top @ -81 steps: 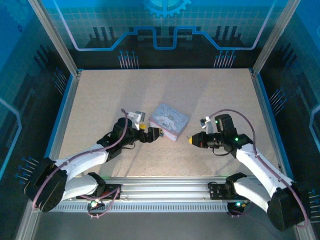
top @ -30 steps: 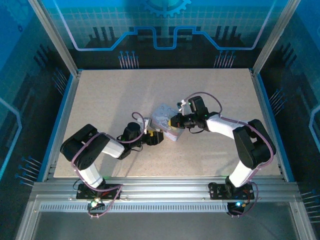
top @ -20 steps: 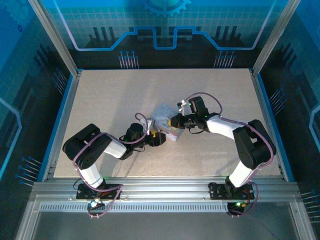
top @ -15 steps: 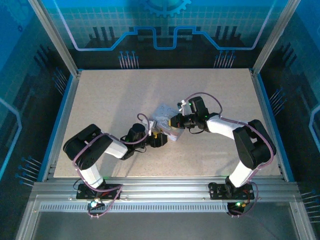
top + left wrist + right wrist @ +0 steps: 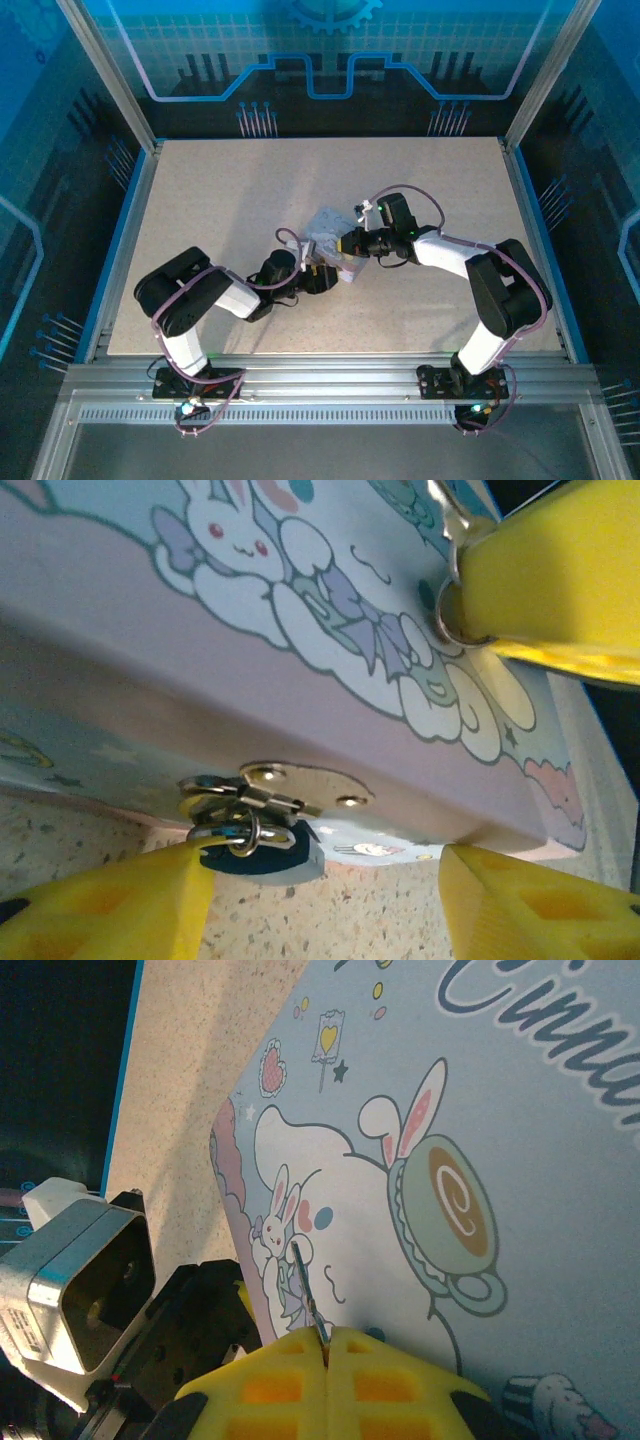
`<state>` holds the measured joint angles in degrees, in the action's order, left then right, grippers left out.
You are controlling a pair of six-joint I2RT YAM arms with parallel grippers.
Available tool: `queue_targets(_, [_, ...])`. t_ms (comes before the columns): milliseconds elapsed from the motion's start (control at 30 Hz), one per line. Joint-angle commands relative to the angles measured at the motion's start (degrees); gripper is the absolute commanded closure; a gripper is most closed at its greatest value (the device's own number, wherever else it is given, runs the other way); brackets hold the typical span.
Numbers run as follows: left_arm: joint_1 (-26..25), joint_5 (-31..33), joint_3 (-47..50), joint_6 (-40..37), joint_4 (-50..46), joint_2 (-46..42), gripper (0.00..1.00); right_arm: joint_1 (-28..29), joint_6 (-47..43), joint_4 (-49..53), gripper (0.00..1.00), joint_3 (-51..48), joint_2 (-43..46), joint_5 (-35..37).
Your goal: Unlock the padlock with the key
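Note:
The padlock (image 5: 243,832), small, dark and round with a silvery shackle, hangs from the hasp (image 5: 300,785) on the front of the lavender cartoon box (image 5: 300,630). My left gripper (image 5: 322,868) is open low at that front. Its left finger (image 5: 110,905) touches the padlock's side and its right finger (image 5: 535,910) stands well apart. My right gripper (image 5: 326,1335) is shut on the key (image 5: 304,1288), whose thin blade sticks out over the box lid (image 5: 520,1110). In the top view the left gripper (image 5: 320,276) and the right gripper (image 5: 346,243) meet at the box (image 5: 326,228).
The box sits mid-table on the speckled tabletop (image 5: 220,200). Blue rails and metal posts (image 5: 110,90) frame the workspace. The left arm's camera housing and black wrist (image 5: 90,1290) lie close beside the box's edge, just left of the right gripper.
My left gripper has come down and moved right to the box's front and its jaws have narrowed. The right gripper has moved in and down over the lid with the key.

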<state>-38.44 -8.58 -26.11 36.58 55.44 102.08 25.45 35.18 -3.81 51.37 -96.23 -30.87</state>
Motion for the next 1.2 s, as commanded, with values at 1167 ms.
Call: queue_targets(1167, [-0.7, 4.5, 1.1, 9.7, 8.2, 4.1, 0.62, 0.5, 0.0, 2.7, 0.98, -1.4, 0.1, -0.3])
